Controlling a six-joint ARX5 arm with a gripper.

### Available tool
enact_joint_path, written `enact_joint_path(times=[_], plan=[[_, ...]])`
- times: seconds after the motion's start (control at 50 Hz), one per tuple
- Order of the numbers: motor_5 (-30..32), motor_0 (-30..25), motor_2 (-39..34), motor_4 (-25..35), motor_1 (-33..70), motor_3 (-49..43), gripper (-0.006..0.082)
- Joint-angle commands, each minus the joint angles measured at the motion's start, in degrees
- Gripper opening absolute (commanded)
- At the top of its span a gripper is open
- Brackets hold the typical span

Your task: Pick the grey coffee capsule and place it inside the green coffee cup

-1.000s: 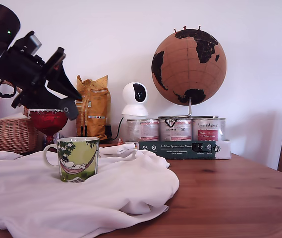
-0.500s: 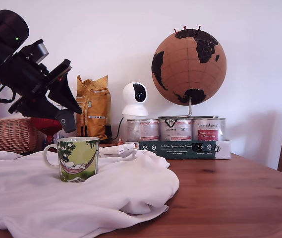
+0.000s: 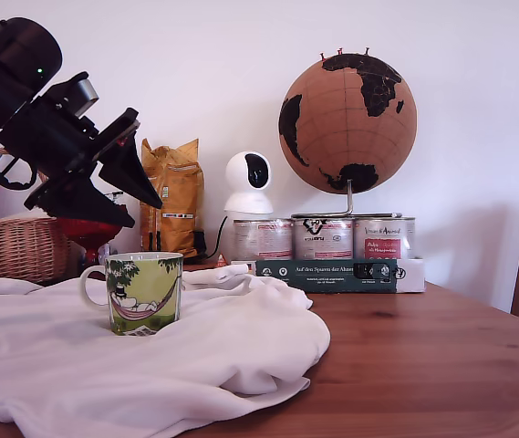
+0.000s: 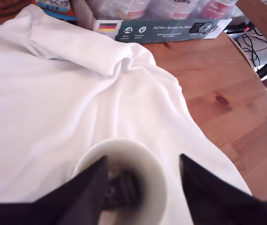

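Two dark fingers [image 4: 84,187] of your gripper [image 3: 142,205] are spread apart, gripping nothing, and hang just above the green coffee cup [image 3: 140,292] — the wrist view looks down at a slant past them. The grey coffee capsule [image 4: 124,190] sits inside the cup, a dark blurry shape. The cup stands on a white cloth [image 3: 232,342] covering the wooden table [image 3: 441,365].

Exterior view sat low at table [image 3: 441,356] height, facing the wall, wrist view looked steeply down, both caught the white cloth [image 3: 104,365] and green coffee cup [image 3: 140,292].
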Motion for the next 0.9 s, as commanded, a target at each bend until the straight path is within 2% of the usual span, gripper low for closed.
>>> enact_joint_path(times=[0.0, 0.08, 0.18, 0.5, 0.88], plan=[[0.37, -0.07, -0.09, 0.02, -0.48, -0.15, 0.013], [0.96, -0.02, -0.09, -0.11, -1.6, -0.26, -0.0032], [3.32, -0.02, -0.09, -2.71, -4.94, -1.64, -0.0019], [12.9, 1.22, -0.09, -20.17, -19.78, -14.16, -0.0019], [15.37, 4.83, -0.11, -28.02, -34.18, -17.62, -0.0019]])
